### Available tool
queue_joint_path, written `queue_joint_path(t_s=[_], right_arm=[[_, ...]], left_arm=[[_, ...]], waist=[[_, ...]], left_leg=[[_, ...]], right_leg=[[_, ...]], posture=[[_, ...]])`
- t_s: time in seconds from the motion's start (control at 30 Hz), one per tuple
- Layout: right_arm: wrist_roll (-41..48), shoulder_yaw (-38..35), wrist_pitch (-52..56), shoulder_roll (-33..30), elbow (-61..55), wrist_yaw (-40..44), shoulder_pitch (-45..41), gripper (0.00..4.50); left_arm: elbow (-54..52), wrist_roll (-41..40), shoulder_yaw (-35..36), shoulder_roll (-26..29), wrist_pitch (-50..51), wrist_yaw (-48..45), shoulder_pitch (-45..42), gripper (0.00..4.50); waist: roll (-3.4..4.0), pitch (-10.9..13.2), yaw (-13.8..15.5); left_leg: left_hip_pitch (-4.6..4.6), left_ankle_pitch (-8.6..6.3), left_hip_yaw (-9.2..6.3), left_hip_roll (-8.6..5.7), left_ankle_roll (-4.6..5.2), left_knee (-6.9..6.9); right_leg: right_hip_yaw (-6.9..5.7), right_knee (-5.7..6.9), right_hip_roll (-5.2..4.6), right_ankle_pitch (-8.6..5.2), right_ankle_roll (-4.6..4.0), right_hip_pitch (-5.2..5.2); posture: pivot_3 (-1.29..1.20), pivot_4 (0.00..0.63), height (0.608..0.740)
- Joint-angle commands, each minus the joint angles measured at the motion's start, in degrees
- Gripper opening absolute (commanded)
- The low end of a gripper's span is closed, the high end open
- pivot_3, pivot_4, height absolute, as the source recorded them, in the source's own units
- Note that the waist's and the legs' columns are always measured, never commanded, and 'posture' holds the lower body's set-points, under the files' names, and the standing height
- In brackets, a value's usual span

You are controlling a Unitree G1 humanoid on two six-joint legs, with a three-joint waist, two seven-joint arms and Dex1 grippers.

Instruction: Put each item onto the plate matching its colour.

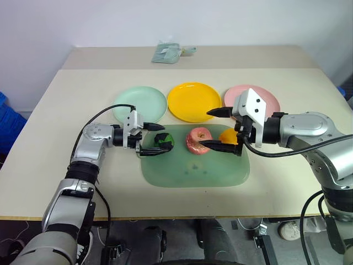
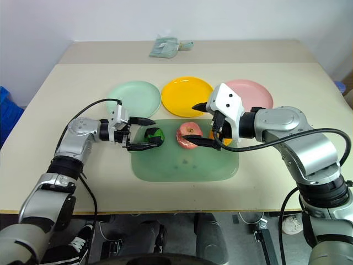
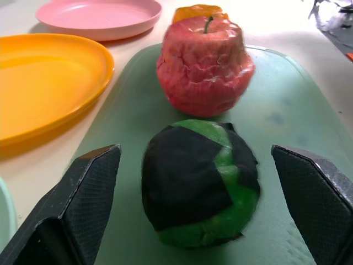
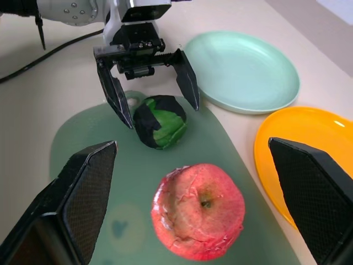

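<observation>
Your left tool point(image 1: 147, 138) is spread wide with the green-and-black ball point(image 1: 164, 141) sitting between its two fingers, a clear gap on either side and nothing gripped. The ball rests on the green mat point(image 1: 193, 174), and the mint plate point(image 1: 140, 104) it belongs on lies just beyond the tool, behind its upper finger. Your right tool point(image 1: 216, 128) is also wide open and empty, straddling the red apple point(image 1: 198, 140) from above, with the orange fruit point(image 1: 228, 136) tucked close behind its lower finger. The yellow plate point(image 1: 193, 101) and pink plate point(image 1: 252, 99) sit past it on the worktop point(image 1: 66, 99).

The main risk is the ball: it is round and free to roll, so if one finger reaches it first, it may squirt forward into the apple just ahead of the tool. Close evenly and centred.

The two tools point toward each other across a short stretch of mat. If you close on both things at once, the fingers or wrists could clash.

On the right side, the lower finger may nudge the orange fruit off the mat as it closes on the apple.
</observation>
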Motion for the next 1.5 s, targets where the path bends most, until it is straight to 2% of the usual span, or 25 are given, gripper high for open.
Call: queue_joint_path(t_s=[0.03,0.07,0.1,0.13,0.2,0.4,0.5,0.67,0.8,0.83,0.97,1.03,1.13,1.27,1.5], right_arm=[[-0.49,-1.39,-1.5,-0.15,-0.34,-0.13,-0.54,4.49],[-0.95,-1.4,-1.79,-0.27,-0.17,-0.28,-0.49,4.49],[-1.32,-1.37,-2.06,-0.37,-0.02,-0.39,-0.52,4.5],[-1.54,-1.42,-2.28,-0.45,0.09,-0.42,-0.49,4.5],[-1.12,-1.78,-2.11,-0.13,0.22,-0.59,-1.04,4.5],[-0.61,-2.79,-2.26,0.63,0.42,-1.68,-1.68,4.5],[-1.0,-2.98,-3.11,1.57,0.82,-2.71,-1.94,4.5],[-2.23,-1.94,-4.04,3.21,2.1,-4.36,-2.95,4.5],[-2.09,-1.73,-4.01,3.6,2.12,-4.04,-3.23,4.5],[-2.15,-1.69,-4.1,3.55,2.26,-3.94,-3.29,4.5],[-1.53,-1.84,-3.46,2.91,1.95,-3.11,-2.99,4.5],[-1.15,-1.65,-2.62,2.43,1.74,-2.5,-2.74,4.5],[-1.28,-0.59,0.05,0.48,1.81,-1.23,-1.74,4.5],[-2.52,1.75,1.45,-1.37,1.81,0.11,-0.22,4.5],[-1.47,2.51,7.41,1.23,6.52,-1.31,-2.02,4.5]], left_arm=[[2.19,0.98,0.02,-0.72,-3.0,0.08,-1.4,4.5],[3.22,1.02,-0.02,-0.72,-2.4,-0.52,-1.65,4.5],[4.01,1.14,0.04,-0.72,-2.49,-0.85,-1.79,3.96],[4.52,1.24,0.12,-0.76,-2.63,-1.04,-1.9,3.65],[5.58,2.23,0.98,-0.91,-6.45,1.6,-1.91,2.76],[8.78,-0.93,5.25,-0.63,-5.52,4.71,-4.62,2.76],[13.18,-3.24,10.85,-1.73,-4.8,13.6,-9.13,2.76],[22.16,-1.42,16.64,-2.42,-5.89,35.42,-16.11,2.76],[25.1,-1.27,18.5,-3.24,-3.36,41.32,-17.48,2.76],[25.15,-1.35,18.66,-3.35,-2.63,41.85,-17.51,3.01],[21.7,-2.27,18.95,-3.56,-3.83,39.57,-16.5,4.46],[19.31,-3.17,19.29,-3.24,-3.96,36.94,-15.87,4.46],[12.09,-6.7,19.2,-2.36,-0.49,27.31,-13.43,4.46],[-5.4,-14.94,16.03,1.25,14.51,8.94,-5.72,4.46],[-23.38,-21.27,13.39,7.07,30.32,0.94,3.81,4.46]], waist=[[0.0,0.0,-0.02],[0.0,0.0,-0.04],[0.0,0.0,-0.12],[0.0,0.0,-0.17],[0.0,0.0,-0.1],[0.0,0.0,-0.05],[-0.03,0.02,0.09],[-0.04,0.02,0.03],[-0.04,0.02,-0.1],[-0.04,0.02,-0.07],[-0.04,0.02,-0.05],[-0.04,0.02,-0.02],[-0.04,0.02,-0.1],[-0.04,0.02,-0.57],[-0.04,0.02,-0.27]], left_leg=[[0.0,0.0,0.0,0.01,0.0,0.0],[0.0,0.0,0.0,0.01,0.0,0.0],[0.01,0.0,0.0,0.01,0.0,0.0],[0.01,0.0,0.01,0.01,0.0,0.0],[0.02,-0.01,0.0,0.02,0.02,0.0],[0.01,-0.01,-0.01,0.03,0.01,0.0],[0.0,-0.01,-0.02,0.03,0.02,0.02],[0.01,0.01,-0.04,0.02,-0.01,0.02],[0.0,0.0,-0.02,-0.01,-0.01,0.0],[-0.02,0.0,-0.02,-0.01,-0.01,0.0],[-0.04,0.01,-0.03,-0.01,-0.02,0.0],[-0.04,0.01,-0.03,-0.01,-0.02,0.01],[-0.05,0.01,-0.03,-0.01,-0.02,0.01],[-0.05,0.0,-0.01,0.0,-0.01,-0.04],[0.01,0.01,-0.01,0.03,-0.03,0.0]], right_leg=[[0.0,0.01,0.0,0.0,0.0,0.0],[0.0,0.01,0.01,0.0,0.0,-0.01],[0.0,0.02,0.01,0.0,0.0,0.0],[0.0,0.03,0.02,0.0,0.0,0.0],[0.0,0.04,0.02,0.0,0.0,0.0],[0.0,0.04,0.02,0.0,0.0,-0.01],[-0.01,0.04,0.02,0.0,0.0,-0.01],[-0.03,0.04,0.01,0.0,0.01,0.0],[-0.01,0.01,0.0,0.0,0.01,-0.01],[-0.01,0.01,0.0,0.0,0.01,-0.03],[-0.02,0.03,0.0,0.0,0.01,-0.06],[-0.02,0.03,0.0,0.0,0.01,-0.06],[-0.01,0.03,-0.01,0.0,0.01,-0.05],[-0.01,0.0,0.0,0.0,0.01,-0.07],[0.04,0.08,0.03,0.0,0.01,-0.09]], posture=[[0.0,0.15,0.74],[0.0,0.15,0.74],[0.0,0.15,0.74],[0.0,0.15,0.74],[0.0,0.15,0.74],[0.0,0.15,0.74],[0.0,0.15,0.74],[0.0,0.15,0.74],[0.0,0.15,0.74],[0.0,0.15,0.74],[0.0,0.15,0.74],[0.0,0.15,0.74],[0.0,0.15,0.74],[0.0,0.15,0.74],[0.0,0.15,0.74]])
